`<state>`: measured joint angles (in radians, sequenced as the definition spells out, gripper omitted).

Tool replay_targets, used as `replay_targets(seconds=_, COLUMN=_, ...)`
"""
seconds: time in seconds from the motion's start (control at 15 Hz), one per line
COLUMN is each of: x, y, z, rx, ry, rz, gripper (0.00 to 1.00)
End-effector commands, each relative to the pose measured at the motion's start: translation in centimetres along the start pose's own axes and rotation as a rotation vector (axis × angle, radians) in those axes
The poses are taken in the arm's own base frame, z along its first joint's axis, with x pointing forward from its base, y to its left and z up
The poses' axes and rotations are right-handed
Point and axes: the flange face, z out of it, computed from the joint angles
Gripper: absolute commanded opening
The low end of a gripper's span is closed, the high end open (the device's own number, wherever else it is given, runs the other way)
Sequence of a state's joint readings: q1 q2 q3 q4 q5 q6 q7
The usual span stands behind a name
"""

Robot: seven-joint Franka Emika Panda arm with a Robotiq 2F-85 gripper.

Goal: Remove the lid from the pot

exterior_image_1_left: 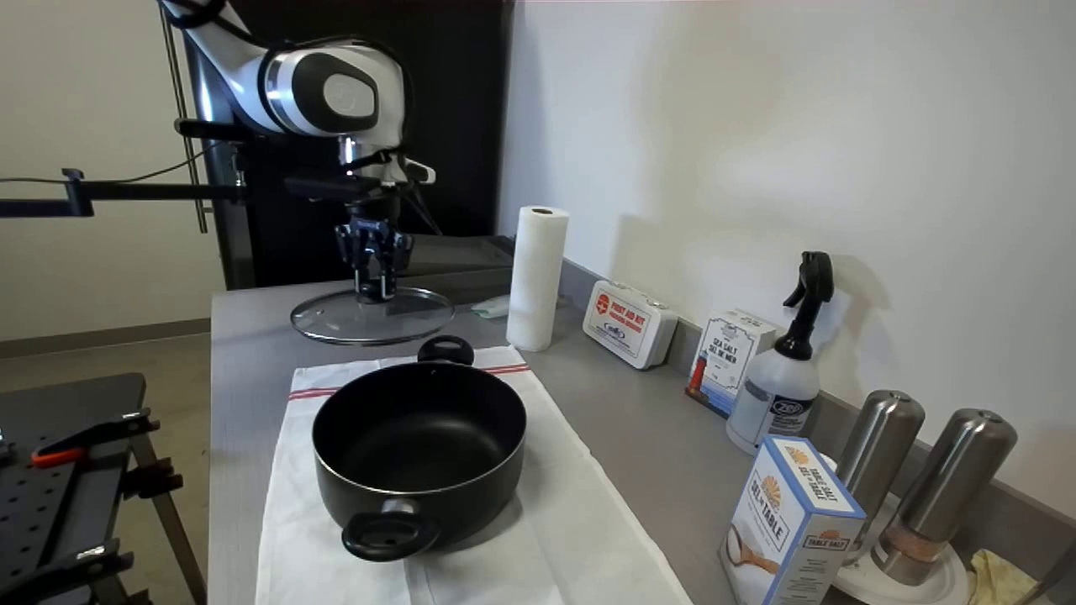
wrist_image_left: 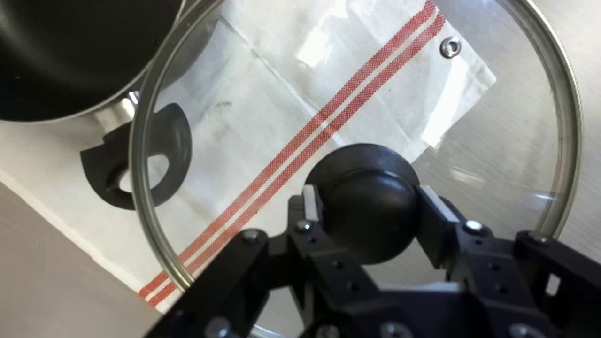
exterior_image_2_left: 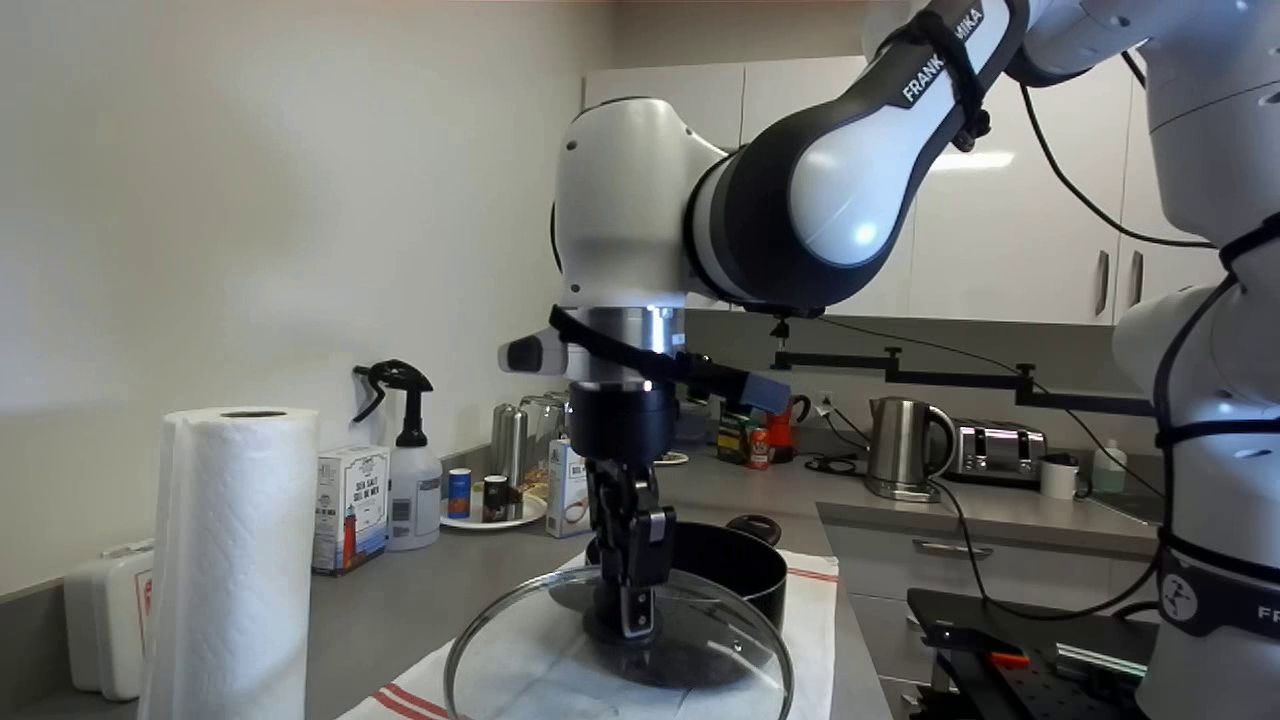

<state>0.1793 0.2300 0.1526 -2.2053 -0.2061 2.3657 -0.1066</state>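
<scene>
Black and open-topped, the pot [exterior_image_1_left: 420, 466] is being supported by a white, red-striped cloth [exterior_image_1_left: 555, 538] on the grey table [exterior_image_1_left: 647, 454], below the centre of the frame and slightly to the left in an exterior view, and its dark inside is being exposed. Higher in that frame and left of centre, the glass lid [exterior_image_1_left: 372, 318] is being grasped by its black knob [wrist_image_left: 371, 213]: the jaws are being clenched on it, and the knob is being pressed from both sides just below the centre of the wrist view. The lid is being held clear of the table. In the wrist view, the upper left corner is being filled by the pot, and one of its handles [wrist_image_left: 101, 171] is being crossed in part by the lid's rim [wrist_image_left: 138, 155]. In an exterior view, the jaws are being carried by the white robot arm [exterior_image_2_left: 640, 210], and the pot is being partly screened by jaws and lid. From the centre toward the lower right in an exterior view, a row is being formed by a paper towel roll [exterior_image_1_left: 536, 281], a first aid kit [exterior_image_1_left: 626, 326], a sea salt box [exterior_image_1_left: 727, 361] and a spray bottle [exterior_image_1_left: 773, 395].
</scene>
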Motion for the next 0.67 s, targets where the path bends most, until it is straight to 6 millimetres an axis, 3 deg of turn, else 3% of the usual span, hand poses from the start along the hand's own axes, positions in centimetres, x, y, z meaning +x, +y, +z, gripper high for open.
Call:
replay_targets(seconds=0.0, x=1.9, y=-0.6, z=-0.9, rx=-0.018, ry=-0.006, rz=-0.068, gripper=0.25)
replay_targets(seconds=0.6, x=2.8, y=-1.8, z=0.1, rx=0.007, ry=-0.002, rz=-0.147, gripper=0.25)
